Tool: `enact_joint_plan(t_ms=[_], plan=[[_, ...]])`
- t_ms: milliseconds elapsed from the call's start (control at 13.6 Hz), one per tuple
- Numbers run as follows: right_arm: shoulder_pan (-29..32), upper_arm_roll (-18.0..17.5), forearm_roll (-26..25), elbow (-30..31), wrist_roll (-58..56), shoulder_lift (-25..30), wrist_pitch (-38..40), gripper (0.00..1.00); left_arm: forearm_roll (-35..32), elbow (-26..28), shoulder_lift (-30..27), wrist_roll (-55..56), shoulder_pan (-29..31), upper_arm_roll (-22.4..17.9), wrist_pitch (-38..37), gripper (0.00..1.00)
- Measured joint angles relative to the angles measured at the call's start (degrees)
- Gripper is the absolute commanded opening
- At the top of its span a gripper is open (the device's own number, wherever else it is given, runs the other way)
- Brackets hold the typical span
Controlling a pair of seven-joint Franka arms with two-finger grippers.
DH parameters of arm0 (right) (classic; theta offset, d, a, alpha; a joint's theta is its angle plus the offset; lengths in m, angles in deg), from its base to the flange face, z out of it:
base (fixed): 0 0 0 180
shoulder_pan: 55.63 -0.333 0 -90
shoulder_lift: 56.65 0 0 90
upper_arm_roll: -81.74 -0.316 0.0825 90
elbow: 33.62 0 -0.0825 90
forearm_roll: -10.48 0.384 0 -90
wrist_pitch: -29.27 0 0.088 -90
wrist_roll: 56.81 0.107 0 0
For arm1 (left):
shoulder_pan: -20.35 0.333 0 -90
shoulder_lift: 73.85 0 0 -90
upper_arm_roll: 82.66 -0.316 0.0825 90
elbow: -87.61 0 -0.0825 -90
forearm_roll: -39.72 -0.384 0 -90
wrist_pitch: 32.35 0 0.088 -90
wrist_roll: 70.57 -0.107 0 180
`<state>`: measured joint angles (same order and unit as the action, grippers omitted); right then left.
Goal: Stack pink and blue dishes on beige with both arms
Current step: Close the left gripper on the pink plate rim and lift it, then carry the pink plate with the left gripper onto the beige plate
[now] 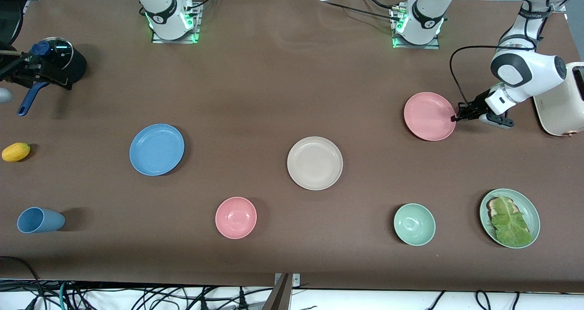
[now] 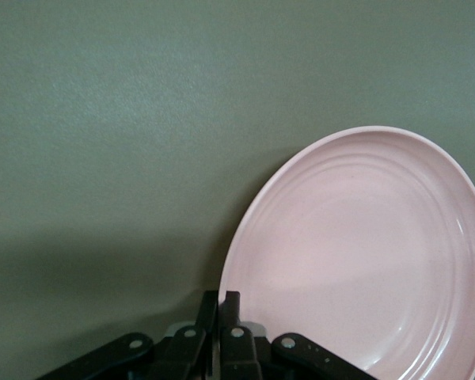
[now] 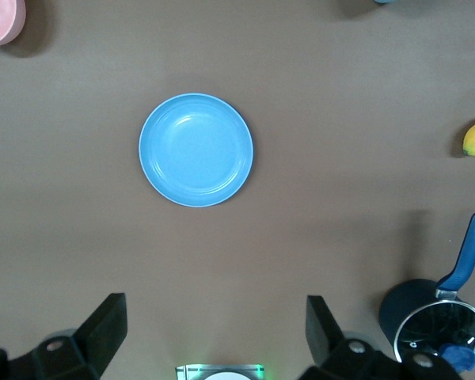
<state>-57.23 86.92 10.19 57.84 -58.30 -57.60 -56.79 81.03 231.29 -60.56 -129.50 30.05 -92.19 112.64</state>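
Observation:
The pink plate [image 1: 429, 116] [image 2: 364, 253] lies toward the left arm's end of the table. My left gripper [image 1: 455, 117] [image 2: 224, 305] is shut on its rim, with one finger inside the plate and one outside. The beige plate [image 1: 315, 162] sits bare at mid-table, nearer the front camera than the pink plate. The blue plate [image 1: 156, 149] [image 3: 195, 150] lies toward the right arm's end. My right gripper [image 3: 214, 324] waits open and empty, high over the table near its own base. It is at the left edge of the front view.
Nearer the camera stand a pink bowl [image 1: 236, 217], a pale green bowl [image 1: 414, 224], a green plate with lettuce [image 1: 524, 199] and a tipped blue cup [image 1: 40, 220]. A dark pot [image 1: 59, 61] and yellow fruit [image 1: 16, 152] sit by the right arm's end, a cream toaster [image 1: 563, 105] beside the left gripper.

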Motion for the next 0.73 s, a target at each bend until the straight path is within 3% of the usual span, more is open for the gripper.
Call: enact_joint_plan(t_ms=[367,735], plan=[[0.02,0.09,-0.01,0.0,0.0,0.0,0.0,1.0,-0.27,-2.71,-3.37,-0.36,-0.44,0.35,-2.03,0.0],[0.06,0.14,-0.01,0.0,0.0,-0.03,0.03,1.0,-6.61,-7.7,-5.69,4.62,-2.06,0.76,-6.06,0.0]])
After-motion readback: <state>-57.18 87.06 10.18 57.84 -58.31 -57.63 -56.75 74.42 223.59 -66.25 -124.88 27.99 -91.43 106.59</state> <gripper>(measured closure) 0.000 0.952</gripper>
